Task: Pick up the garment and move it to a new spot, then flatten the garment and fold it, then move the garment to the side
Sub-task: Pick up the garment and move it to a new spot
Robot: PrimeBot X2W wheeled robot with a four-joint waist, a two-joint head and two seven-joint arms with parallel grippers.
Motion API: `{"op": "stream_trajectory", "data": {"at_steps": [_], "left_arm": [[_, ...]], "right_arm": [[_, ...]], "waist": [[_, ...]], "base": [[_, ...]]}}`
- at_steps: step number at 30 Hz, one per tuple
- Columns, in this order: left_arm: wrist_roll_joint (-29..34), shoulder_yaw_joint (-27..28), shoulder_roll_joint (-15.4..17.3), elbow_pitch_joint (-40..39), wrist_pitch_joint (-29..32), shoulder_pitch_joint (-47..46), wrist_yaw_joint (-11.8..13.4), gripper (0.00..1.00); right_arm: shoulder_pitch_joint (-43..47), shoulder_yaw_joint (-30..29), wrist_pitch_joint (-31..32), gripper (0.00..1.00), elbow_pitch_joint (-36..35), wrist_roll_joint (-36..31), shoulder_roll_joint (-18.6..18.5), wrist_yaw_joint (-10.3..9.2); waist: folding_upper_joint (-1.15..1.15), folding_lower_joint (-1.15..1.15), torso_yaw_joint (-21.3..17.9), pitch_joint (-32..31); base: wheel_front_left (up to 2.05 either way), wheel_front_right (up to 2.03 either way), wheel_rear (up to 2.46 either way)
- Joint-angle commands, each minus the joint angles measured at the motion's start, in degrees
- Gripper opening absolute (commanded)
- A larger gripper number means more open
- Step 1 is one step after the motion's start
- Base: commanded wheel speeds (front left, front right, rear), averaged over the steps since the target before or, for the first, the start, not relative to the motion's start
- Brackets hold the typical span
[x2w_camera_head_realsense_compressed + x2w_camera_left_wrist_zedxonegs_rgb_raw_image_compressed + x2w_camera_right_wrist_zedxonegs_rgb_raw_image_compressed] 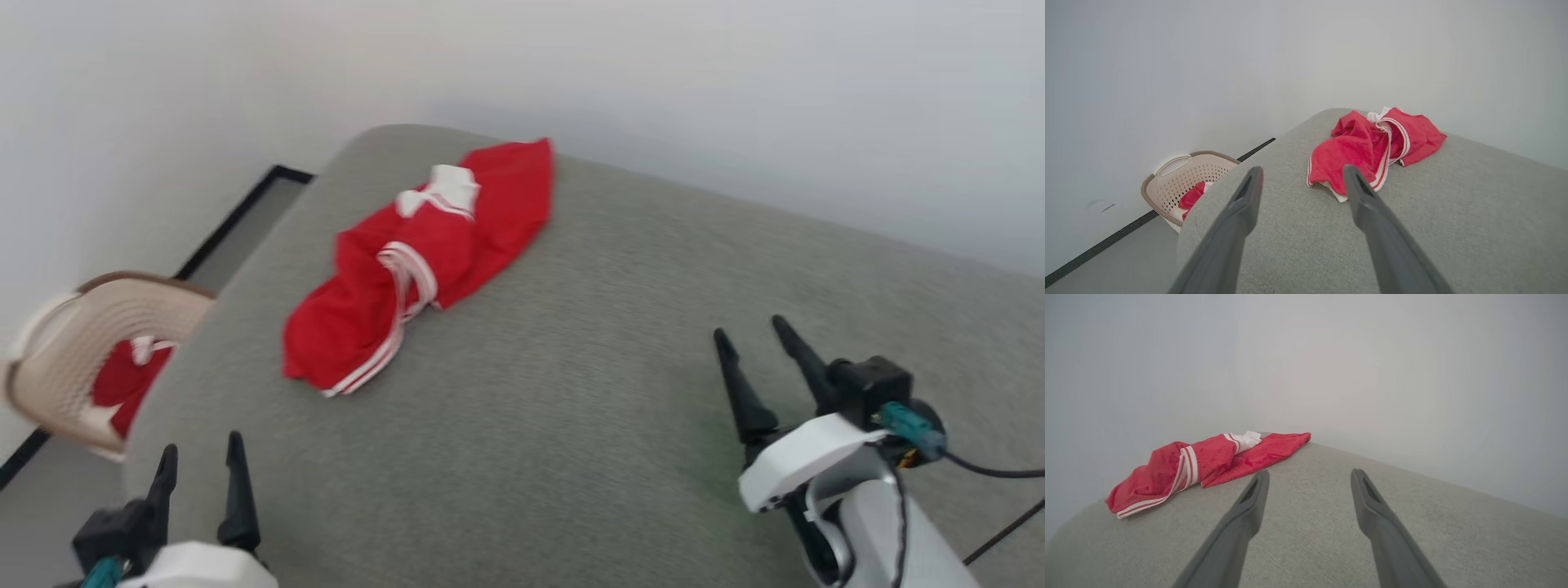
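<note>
Well ahead of left fingers point(237, 490), ahead-left of right fingers point(739, 384), garment point(416, 269) is seen bunched near far corner of grey cushion point(612, 367). Both pairs are held wide, empty. Risk: only top layer pinched, or cloth nudged over edge toward basket point(57, 359).

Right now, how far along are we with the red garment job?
Done: nothing that shows; I cannot tell whether the first move has happened. The garment lies bunched, neither flattened nor folded, near the far left corner of the grey cushion. In hand: nothing. The left claw and right claw are open, empty and short of it. Left: flatten, fold, move aside.
</note>
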Motion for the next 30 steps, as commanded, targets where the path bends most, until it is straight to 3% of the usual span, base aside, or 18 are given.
{"op": "stream_trajectory", "data": {"at_steps": [1,5,13,18,21,26,30], "left_arm": [[-0.16,0.94,-0.05,-0.67,-0.12,1.38,0.38,1.00],[-0.54,2.38,-0.54,-2.45,-0.13,3.31,0.56,1.00],[-1.85,3.53,-0.92,-4.69,-0.12,5.27,0.93,1.00],[-2.79,2.04,-0.97,-3.75,-0.12,3.92,0.56,1.00],[-1.97,-0.12,-0.83,-2.91,-0.12,1.90,-0.04,1.00],[-2.05,-5.14,2.90,0.26,-0.12,-6.57,-0.48,1.00],[-7.09,-11.99,9.80,5.62,0.70,-15.90,-0.38,1.00]], "right_arm": [[0.35,1.23,-0.30,1.00,0.26,0.81,0.29,0.01],[-0.19,3.49,-0.29,1.00,0.62,1.81,0.99,0.01],[-2.28,6.41,-0.30,1.00,1.22,2.98,1.36,0.01],[-1.79,5.83,-0.29,1.00,1.08,3.49,0.87,0.01],[-2.02,5.84,-0.29,1.00,0.94,3.27,0.74,0.01],[-4.01,5.85,-0.29,1.00,0.56,2.59,-0.39,0.01],[-5.83,6.10,-0.29,1.00,0.09,2.08,-0.65,0.01]], "waist": [[0.00,0.00,3.73,-1.38],[0.00,0.00,5.77,-1.62],[0.00,0.00,6.32,-0.73],[0.00,0.00,5.87,-0.44],[0.00,0.00,3.62,1.12],[0.00,0.00,-1.50,5.87],[0.00,0.00,-6.58,10.17]], "base": [[0.00,0.00,0.00],[0.00,0.00,0.00],[0.00,0.00,0.00],[0.00,0.00,0.00],[0.00,0.00,0.00],[0.00,0.00,0.00],[0.00,0.00,0.00]]}}
